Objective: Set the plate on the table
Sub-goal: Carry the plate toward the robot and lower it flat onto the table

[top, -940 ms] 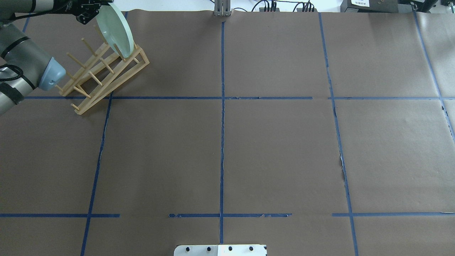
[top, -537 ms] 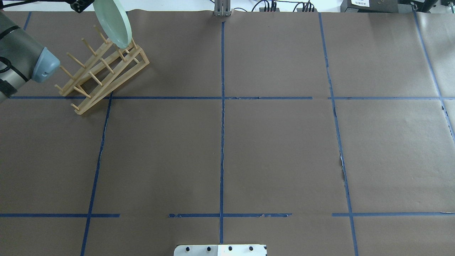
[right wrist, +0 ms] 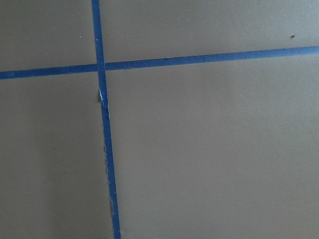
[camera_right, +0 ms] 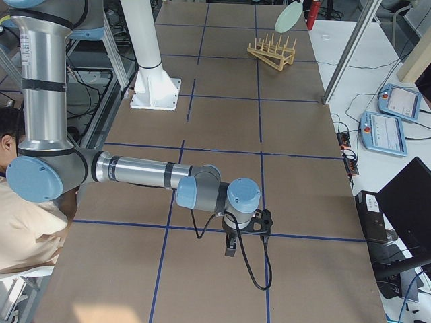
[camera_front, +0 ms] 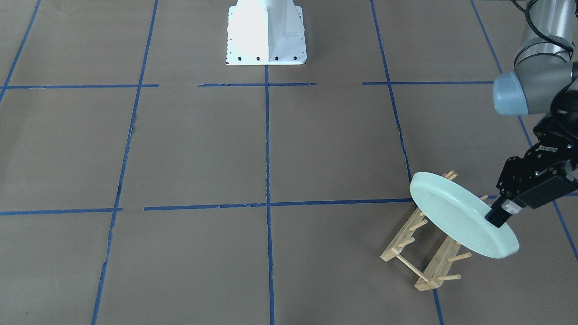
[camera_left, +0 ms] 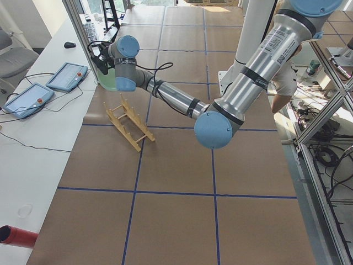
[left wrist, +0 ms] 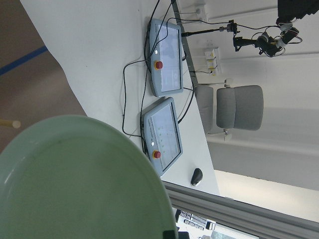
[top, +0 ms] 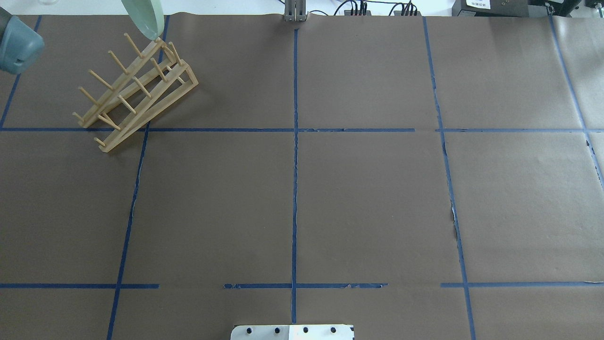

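Note:
The pale mint-green plate (camera_front: 456,219) hangs tilted in the air above the far end of the wooden peg rack (camera_front: 426,253), clear of the pegs. My left gripper (camera_front: 500,215) is shut on the plate's rim. In the overhead view only the plate's lower edge (top: 143,18) shows at the top border, above the rack (top: 137,89). The left wrist view is filled at its lower left by the plate (left wrist: 75,184). The brown paper table (top: 368,198) has blue tape squares. My right gripper (camera_right: 230,247) hangs just above the table far from the rack; I cannot tell whether it is open.
The robot's white base (camera_front: 265,34) stands at the middle of the table's robot side. Two teach pendants (camera_left: 47,88) and cables lie on the white bench beyond the rack. A person (camera_right: 27,222) sits beside the right arm.
The plate has risen out of the rack and moved toward the table's far edge, almost leaving the overhead view. The left arm has withdrawn up and to the left with it.

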